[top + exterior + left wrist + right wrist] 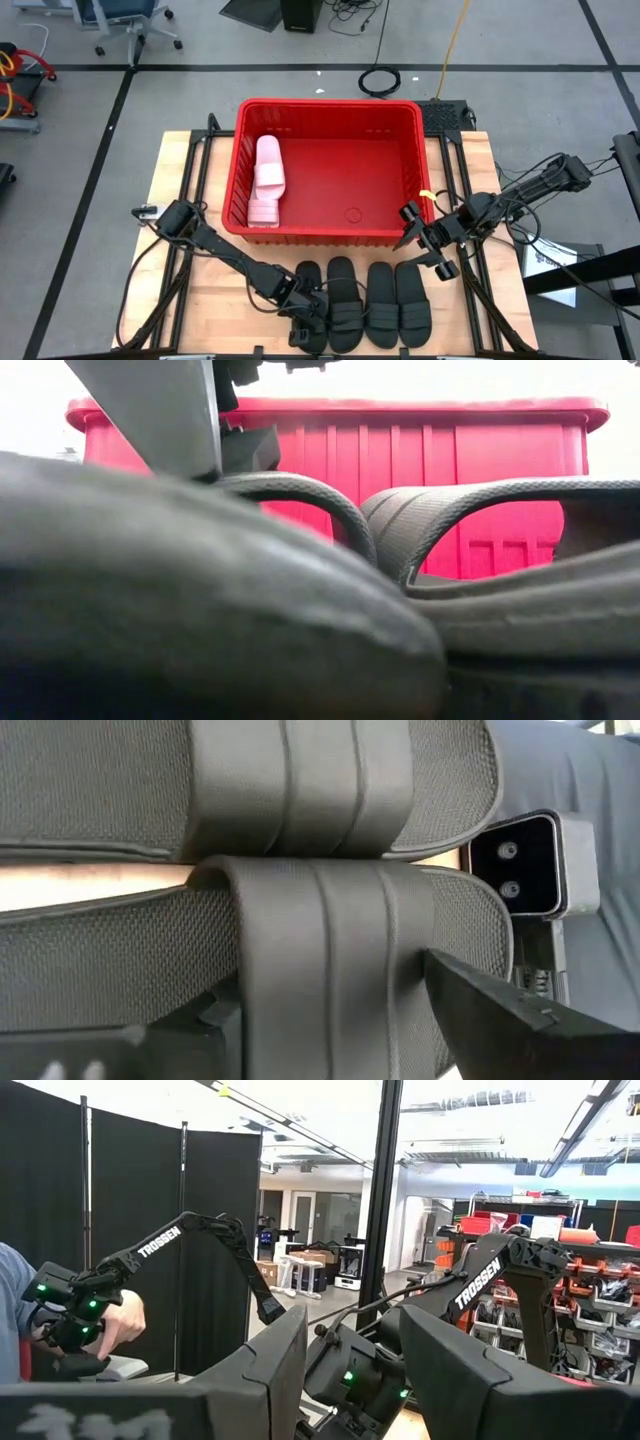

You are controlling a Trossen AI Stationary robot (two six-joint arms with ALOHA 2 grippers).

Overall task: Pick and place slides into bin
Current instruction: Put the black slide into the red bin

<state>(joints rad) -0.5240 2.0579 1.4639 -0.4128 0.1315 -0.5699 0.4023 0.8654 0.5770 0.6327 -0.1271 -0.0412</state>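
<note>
We've got the left gripper point(305, 322) straddling the strap of the leftmost black slide point(309, 305) by the table's front edge, fingers spread, so we'd clamp squarely mid-strap before hauling it to the bin point(330, 238), right gripper point(425, 240) parked open at its corner.

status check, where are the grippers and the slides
Left gripper open, fingers astride leftmost black slide. Right gripper open, waiting by bin. Pink slides binned, four black left.

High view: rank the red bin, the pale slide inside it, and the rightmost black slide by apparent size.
1. The red bin, by far the largest.
2. The rightmost black slide.
3. The pale slide, which looks close in size to the black one, so their order is uncertain.
</note>
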